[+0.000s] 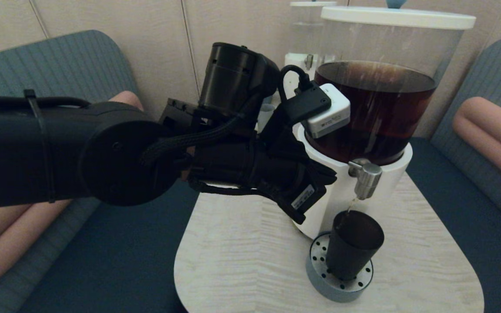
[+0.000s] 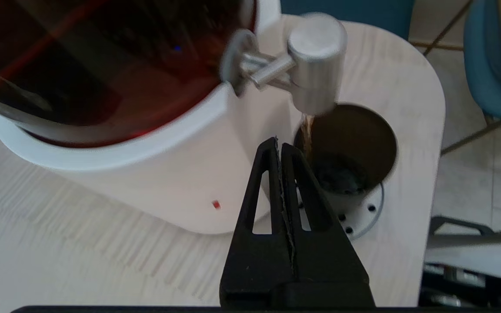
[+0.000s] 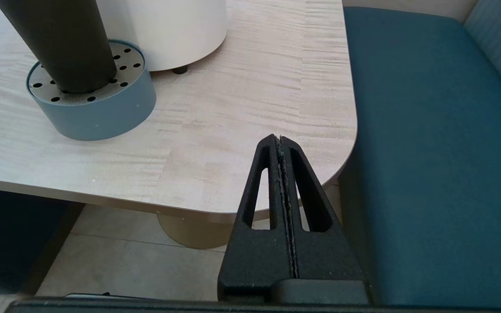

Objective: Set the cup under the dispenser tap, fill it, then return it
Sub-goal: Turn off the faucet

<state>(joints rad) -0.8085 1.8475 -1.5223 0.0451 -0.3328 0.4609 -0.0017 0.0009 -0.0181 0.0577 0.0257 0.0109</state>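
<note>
We see the cup upright on the drip tray w/ brown liquid streaming in from the dispenser tap, at 12 o'clock above it. Left gripper pinched tight, empty, beside the dispenser base; right gripper also clamped, off the table edge

Left arm hides the dispenser base's left side and a pale cup behind it; left gripper fingertips visible in head view.

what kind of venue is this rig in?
Probably a cafe or lounge booth. Cushioned blue bench seats flank a small light-wood table, which carries a large drink dispenser whose tap is filling a black cup.
</note>
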